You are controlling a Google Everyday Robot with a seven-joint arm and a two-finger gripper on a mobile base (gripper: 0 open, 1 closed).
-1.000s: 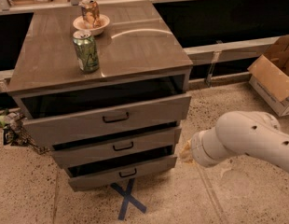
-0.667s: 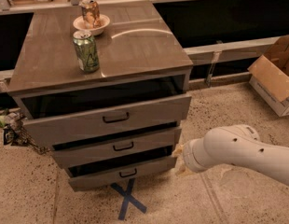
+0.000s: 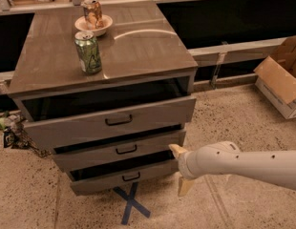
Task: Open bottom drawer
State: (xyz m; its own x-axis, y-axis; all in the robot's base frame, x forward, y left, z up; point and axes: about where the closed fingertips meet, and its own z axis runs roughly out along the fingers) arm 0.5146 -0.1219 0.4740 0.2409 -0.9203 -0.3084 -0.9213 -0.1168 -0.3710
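Note:
The grey-brown cabinet has three drawers, all pulled out a little. The bottom drawer is the lowest and slimmest, with a small black bar handle. My gripper is at the end of the white arm, low at the cabinet's right front corner, just right of the bottom drawer's right end. Its two tan fingers are spread apart, one above the other. It holds nothing and stands well right of the handle.
A green can and a bowl holding another can stand on the cabinet top. A blue tape X marks the floor in front. An open cardboard box lies at the right. Clutter sits at the left wall.
My arm has swung left and lower, bringing the gripper from right of the cabinet up to the bottom drawer's right front corner. The drawers have not moved.

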